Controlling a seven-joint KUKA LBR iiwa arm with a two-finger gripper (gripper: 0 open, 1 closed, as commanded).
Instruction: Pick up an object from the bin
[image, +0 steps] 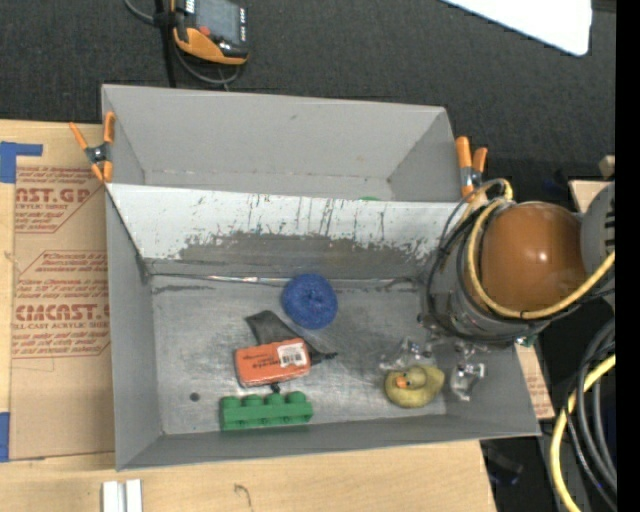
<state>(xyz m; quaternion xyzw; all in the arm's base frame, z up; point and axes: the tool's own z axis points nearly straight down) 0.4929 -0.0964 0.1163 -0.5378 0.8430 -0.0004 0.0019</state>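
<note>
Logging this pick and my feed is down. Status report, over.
Status: gripper open at right end of the bin. Close beside it the yellow duck, not gripped. Nothing blocking; blue ball, orange box, green brick lie left.

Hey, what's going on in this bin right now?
A robot arm reaches into the bin from the right. Its gripper is low by the yellow duck near the front right corner. I cannot tell whether it has hold of the duck. The blue ball, orange packet, green brick and a dark scrap lie apart to the left, clear of the gripper.
</note>
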